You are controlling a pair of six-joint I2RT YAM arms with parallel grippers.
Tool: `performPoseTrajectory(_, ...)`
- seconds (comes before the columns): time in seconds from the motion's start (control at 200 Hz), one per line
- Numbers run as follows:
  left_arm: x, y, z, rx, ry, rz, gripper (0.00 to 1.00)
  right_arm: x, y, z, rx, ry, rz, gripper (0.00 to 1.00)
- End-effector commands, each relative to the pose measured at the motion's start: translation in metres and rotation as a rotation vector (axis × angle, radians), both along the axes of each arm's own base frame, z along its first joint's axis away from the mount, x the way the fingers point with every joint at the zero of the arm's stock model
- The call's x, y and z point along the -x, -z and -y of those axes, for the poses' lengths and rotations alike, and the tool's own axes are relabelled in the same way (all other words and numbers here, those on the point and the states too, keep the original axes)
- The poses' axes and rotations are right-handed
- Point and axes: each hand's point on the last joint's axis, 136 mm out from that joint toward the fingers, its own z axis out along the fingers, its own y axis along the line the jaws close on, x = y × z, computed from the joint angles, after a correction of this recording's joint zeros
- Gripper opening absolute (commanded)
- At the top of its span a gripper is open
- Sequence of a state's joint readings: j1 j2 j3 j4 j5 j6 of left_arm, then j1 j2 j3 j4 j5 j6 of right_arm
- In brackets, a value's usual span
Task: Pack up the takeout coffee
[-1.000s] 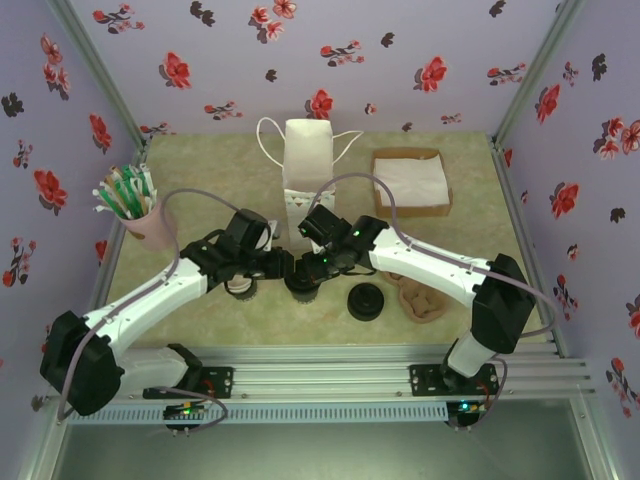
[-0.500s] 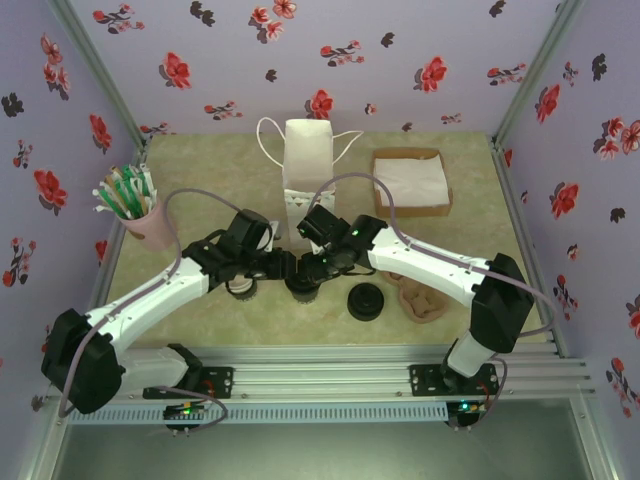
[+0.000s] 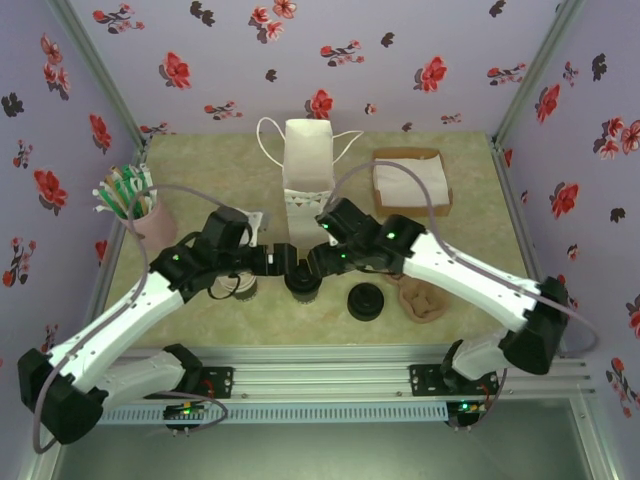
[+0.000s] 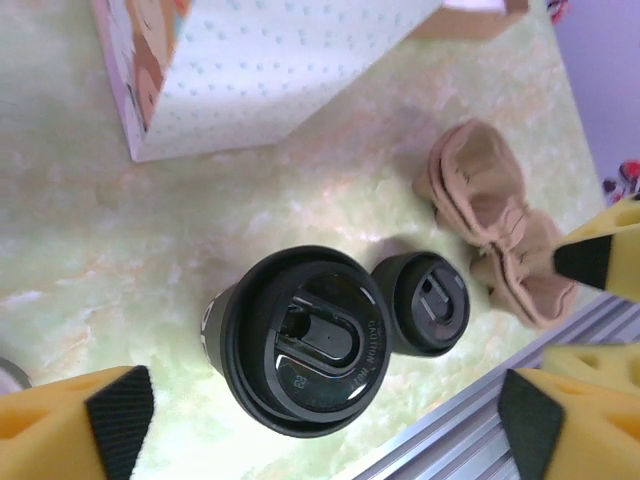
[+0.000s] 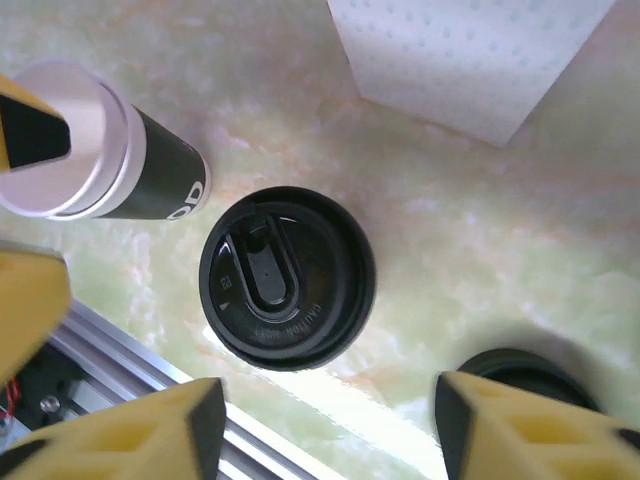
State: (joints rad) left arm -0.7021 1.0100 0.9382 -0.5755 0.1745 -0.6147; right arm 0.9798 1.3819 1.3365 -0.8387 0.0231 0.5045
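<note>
The takeout coffee point(image 3: 303, 283) stands upright on the bench point(image 3: 200, 170) at the lower centre of the overhead frame, black lid on, just below the white paper bag point(image 3: 307, 165). The left gripper point(image 3: 277, 258) and right gripper point(image 3: 323, 262) hang over it from either side, both with jaws spread wide and touching nothing. A lidless cup stack point(image 5: 100, 165) sits to its left, 1 loose black lid point(image 3: 367, 300) to its right
</note>
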Motion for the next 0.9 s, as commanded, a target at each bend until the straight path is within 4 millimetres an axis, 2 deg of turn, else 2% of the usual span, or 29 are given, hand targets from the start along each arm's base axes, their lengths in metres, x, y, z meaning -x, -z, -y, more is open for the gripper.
performPoseTrajectory(0.0, 0.000, -0.026, -0.015, -0.010, -0.032, 0.096, 0.99, 0.001, -0.016, 0.034, 0.029, 0.069, 0.089, 0.72)
performPoseTrajectory(0.145, 0.004, -0.054, -0.032, 0.031, -0.073, 0.215, 0.99, 0.005, -0.033, 0.072, 0.027, 0.136, 0.180, 0.88)
performPoseTrajectory(0.23, 0.008, -0.064, -0.042, 0.067, -0.107, 0.272, 0.99, 0.007, -0.029, 0.092, 0.032, 0.178, 0.215, 0.98)
performPoseTrajectory(0.39, 0.014, -0.073, -0.048, 0.136, -0.125, 0.329, 0.99, 0.011, -0.011, 0.119, 0.026, 0.271, 0.212, 0.99)
performPoseTrajectory(0.595, 0.006, -0.067, -0.042, 0.115, -0.121, 0.320, 0.99, 0.003, -0.008, 0.145, 0.071, 0.418, 0.244, 0.99)
performPoseTrajectory(0.715, -0.001, -0.055, -0.033, 0.079, -0.110, 0.278, 0.99, 0.000, 0.001, 0.147, 0.111, 0.422, 0.233, 0.99)
performPoseTrajectory(0.815, -0.003, -0.046, -0.020, 0.060, -0.073, 0.250, 0.99, -0.003, 0.021, 0.150, 0.158, 0.401, 0.191, 0.99)
performPoseTrajectory(0.895, -0.001, -0.040, -0.006, 0.044, -0.032, 0.234, 0.99, -0.005, 0.037, 0.160, 0.212, 0.416, 0.147, 0.99)
